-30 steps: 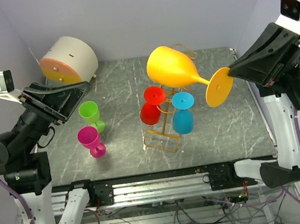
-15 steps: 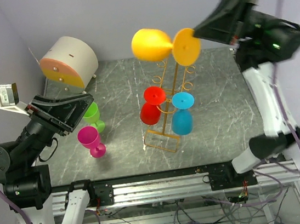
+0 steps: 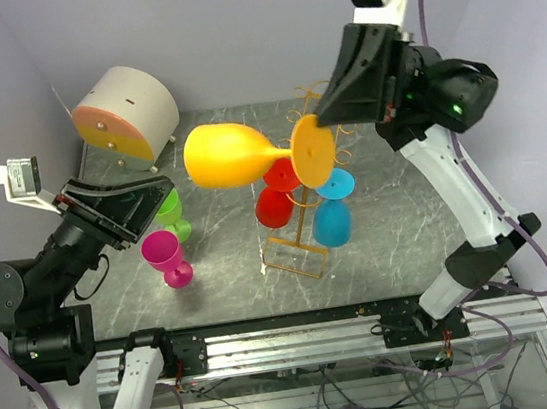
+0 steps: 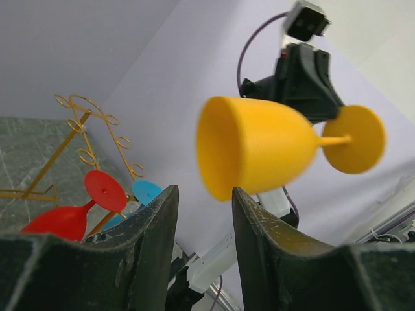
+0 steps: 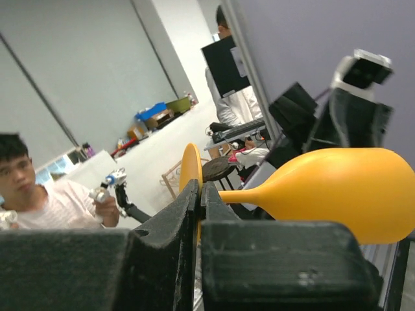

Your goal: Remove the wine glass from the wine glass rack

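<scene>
The right hand [image 5: 200, 189] is gripping the yellow wine glass [image 3: 232, 154] by its round foot, both fingers clenched flat against the disc; it is holding the glass on its side in the air at the centre of the overhead view, bowl pointing toward the left of the frame and foot toward the right; in the left wrist view the glass is hanging clear of the wine glass rack [image 3: 304, 216], which is standing upright on the bench [image 3: 415, 206] just below and behind it; a red glass [image 3: 274, 206] and a blue glass [image 3: 333, 222] are hanging from the rack's hooks; the left hand [image 4: 202, 191] is waiting at the left of the overhead view, fingers spread apart and gripping nothing; a green glass [image 3: 163, 207] and a magenta glass [image 3: 164, 254] are standing on the bench just beside it; a round cream and orange drum [image 3: 125, 108] is sitting in the upper left.
</scene>
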`<state>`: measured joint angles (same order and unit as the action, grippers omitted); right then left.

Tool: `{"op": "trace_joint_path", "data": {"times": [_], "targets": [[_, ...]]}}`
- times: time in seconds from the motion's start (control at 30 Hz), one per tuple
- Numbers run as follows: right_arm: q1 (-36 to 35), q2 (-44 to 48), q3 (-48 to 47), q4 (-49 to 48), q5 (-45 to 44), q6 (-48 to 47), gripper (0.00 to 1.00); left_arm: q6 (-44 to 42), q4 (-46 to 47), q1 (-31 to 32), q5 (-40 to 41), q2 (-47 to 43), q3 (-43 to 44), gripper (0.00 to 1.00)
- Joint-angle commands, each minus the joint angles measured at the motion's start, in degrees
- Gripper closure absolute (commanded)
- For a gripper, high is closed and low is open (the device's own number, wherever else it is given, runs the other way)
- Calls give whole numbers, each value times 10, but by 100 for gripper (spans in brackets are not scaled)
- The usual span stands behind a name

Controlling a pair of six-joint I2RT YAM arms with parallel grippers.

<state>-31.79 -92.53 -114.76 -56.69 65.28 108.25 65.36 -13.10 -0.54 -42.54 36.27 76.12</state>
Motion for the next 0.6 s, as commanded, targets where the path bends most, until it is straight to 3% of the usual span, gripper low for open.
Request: {"op": "trace_joint_path", "data": {"times": [0.0, 0.27, 0.47, 0.57], "targets": [[-19, 18, 11, -110, -35, 57, 100, 13, 35, 3, 0, -11, -13, 51], [-46, 32, 60, -119, -41, 38, 100, 99, 181, 3, -24, -2, -19, 50], [-56, 13, 40, -128, -45, 45, 100, 241, 401, 3, -50, 10, -66, 48], [-58, 13, 41, -133, -47, 45, 100, 244, 412, 5, -58, 9, -75, 47]]}}
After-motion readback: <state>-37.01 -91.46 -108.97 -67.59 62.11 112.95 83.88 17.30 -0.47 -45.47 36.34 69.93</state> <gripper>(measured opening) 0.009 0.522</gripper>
